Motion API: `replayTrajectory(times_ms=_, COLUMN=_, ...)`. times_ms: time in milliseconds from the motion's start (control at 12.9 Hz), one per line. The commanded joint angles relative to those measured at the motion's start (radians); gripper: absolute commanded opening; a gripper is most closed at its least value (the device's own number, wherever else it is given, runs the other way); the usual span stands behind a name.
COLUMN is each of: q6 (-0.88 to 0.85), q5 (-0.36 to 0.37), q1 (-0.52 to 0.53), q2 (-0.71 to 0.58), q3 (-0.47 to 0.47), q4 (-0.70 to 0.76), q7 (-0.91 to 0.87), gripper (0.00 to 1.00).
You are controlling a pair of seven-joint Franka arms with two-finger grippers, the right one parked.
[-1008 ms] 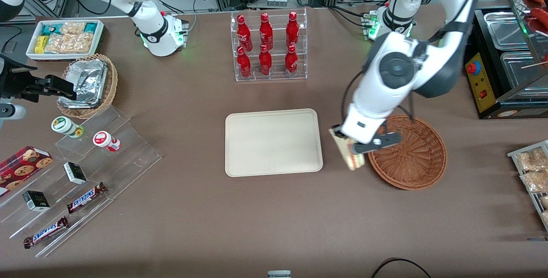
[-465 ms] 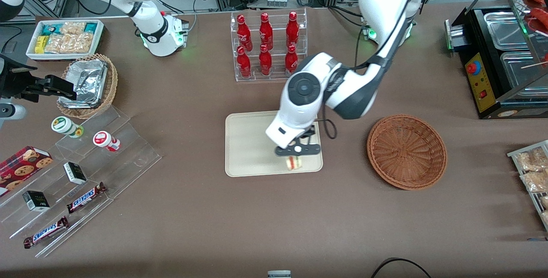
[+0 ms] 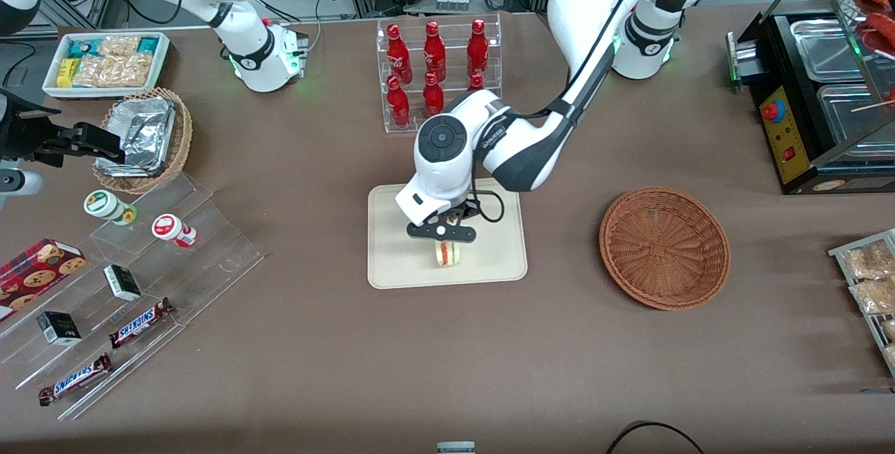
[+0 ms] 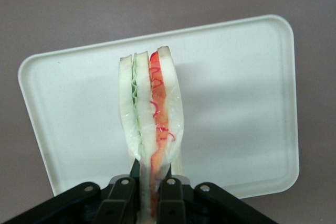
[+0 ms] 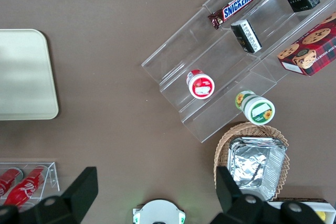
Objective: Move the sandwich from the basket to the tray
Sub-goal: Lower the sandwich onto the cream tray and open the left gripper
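Note:
My left gripper (image 3: 445, 236) hangs over the cream tray (image 3: 398, 258), shut on the sandwich (image 3: 447, 253). In the left wrist view the black fingers (image 4: 122, 195) pinch the wedge of white bread with red and green layers, the sandwich (image 4: 151, 114), above the tray (image 4: 236, 108). I cannot tell whether the sandwich touches the tray. The round reddish-brown basket (image 3: 664, 247) stands with nothing in it, toward the working arm's end of the table.
A clear rack of red bottles (image 3: 437, 76) stands farther from the front camera than the tray. Toward the parked arm's end are clear steps with snacks (image 3: 133, 279), a lighter wicker basket with foil containers (image 3: 143, 138) and a white snack box (image 3: 106, 62). A black food warmer (image 3: 825, 90) stands beside the working arm.
The left gripper carried the sandwich from beside the basket over the tray, then on toward the tray's middle and lower.

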Motion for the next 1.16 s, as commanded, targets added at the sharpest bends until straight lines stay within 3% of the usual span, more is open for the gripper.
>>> replayTrajectory(times_ms=0, q6=-0.001, q5=0.041, q1=-0.027, q2=0.02, q3=0.013, q4=-0.002, q7=0.017, gripper=0.0)
replayTrajectory(times_ms=233, q6=0.105, q5=0.055, q1=-0.038, q2=0.039, q3=0.013, q4=-0.054, q7=-0.041, gripper=0.0)
replayTrajectory(times_ms=1085, q6=0.185, q5=0.052, q1=-0.078, q2=0.068, q3=0.011, q4=-0.088, q7=-0.132, gripper=0.0)
